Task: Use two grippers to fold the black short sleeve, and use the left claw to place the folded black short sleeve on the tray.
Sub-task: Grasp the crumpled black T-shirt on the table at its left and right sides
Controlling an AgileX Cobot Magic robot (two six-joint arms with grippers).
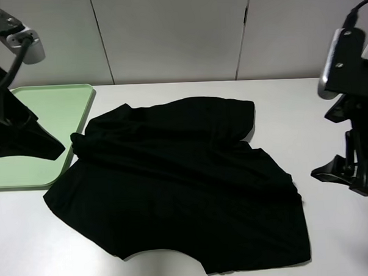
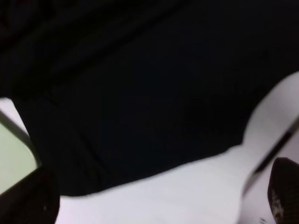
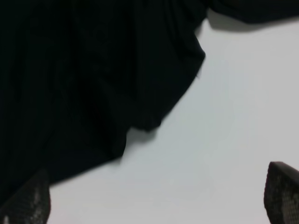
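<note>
Standing over this, I see the black short sleeve (image 1: 180, 181) spread out flat but rumpled on the white table (image 1: 30, 255), just beside the green tray (image 1: 60, 100). One sleeve reaches the tray's side edge, and I can't tell whether it laps onto the rim or only touches it. None of the shirt lies in the tray proper.

The left gripper (image 1: 50, 150) hangs above the tray's corner nearest the shirt. Its wrist view shows the two fingertips (image 2: 285, 196) wide apart with only cloth and table between them, so it holds nothing. The right gripper (image 1: 347, 173) waits on the far side of the shirt from the tray, off the cloth. Its fingers (image 3: 23, 200) are also spread and empty.

By my reckoning the folding has not begun; this looks like the approach to the first fold. Next, each arm would need to come down onto an edge of the shirt, one on the tray side and one on the side away from it. Each would pinch a single layer cleanly against the table. Both would then lift together, so the cloth carries over evenly rather than bunching.
</note>
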